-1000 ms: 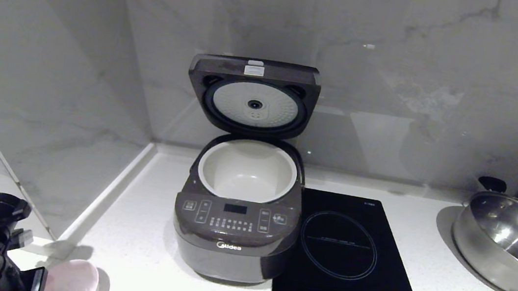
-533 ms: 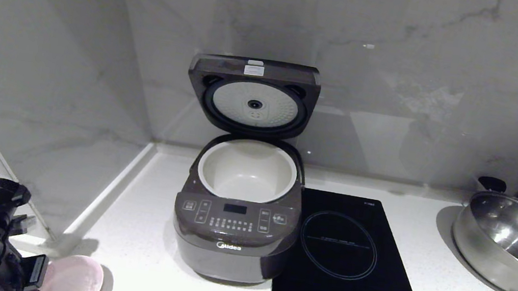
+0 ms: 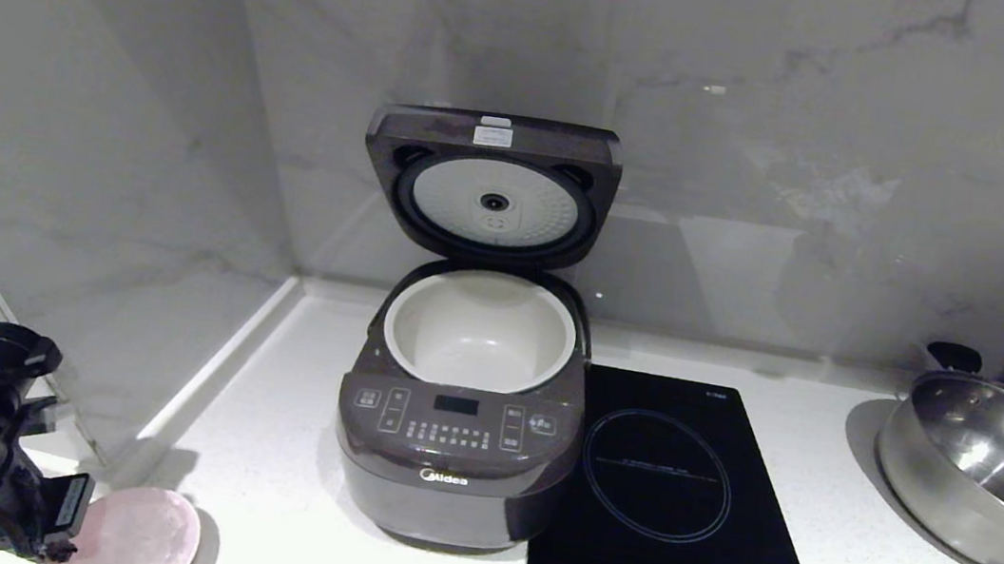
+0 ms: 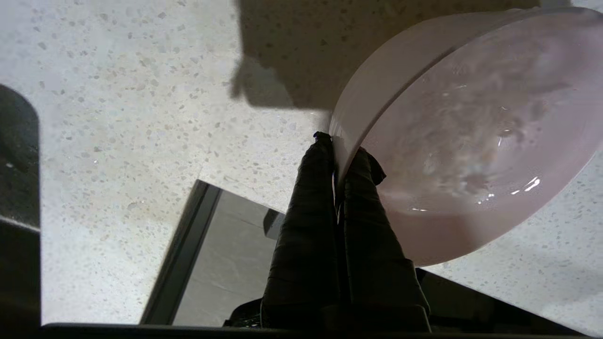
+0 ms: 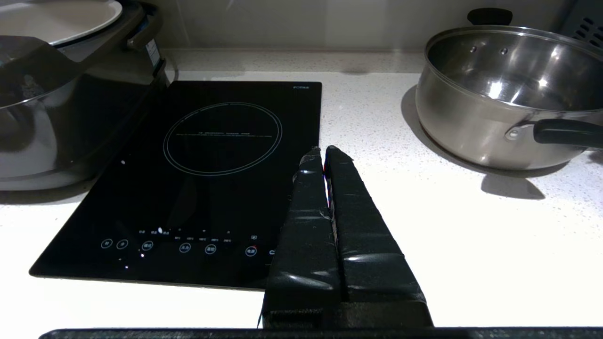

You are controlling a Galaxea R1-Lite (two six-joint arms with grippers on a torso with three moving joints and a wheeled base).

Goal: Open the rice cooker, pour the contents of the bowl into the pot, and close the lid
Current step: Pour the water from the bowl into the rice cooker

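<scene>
The rice cooker (image 3: pixel 455 468) stands at the middle of the counter with its lid (image 3: pixel 490 185) swung up and open. The cream-white pot (image 3: pixel 479 332) inside looks empty. At the near left, my left gripper (image 3: pixel 66 521) (image 4: pixel 341 146) is shut on the rim of the pale pink bowl (image 3: pixel 136 529) (image 4: pixel 471 141), one finger inside and one outside. The bowl is held tilted just above the counter, and its whitish contents (image 4: pixel 471 155) lie in it. My right gripper (image 5: pixel 324 153) is shut and empty, low over the counter by the hob's right edge.
A flat black hob (image 3: pixel 666 503) lies right of the cooker. A steel pan (image 3: pixel 987 466) with black handles stands at the far right. Marble walls close the corner behind and left of the cooker. The counter's left edge (image 4: pixel 179 263) runs beside the bowl.
My left arm has risen a little with the bowl in its grip, and the bowl's angle has changed slightly. The cooker, the lid and the right arm have not moved.
</scene>
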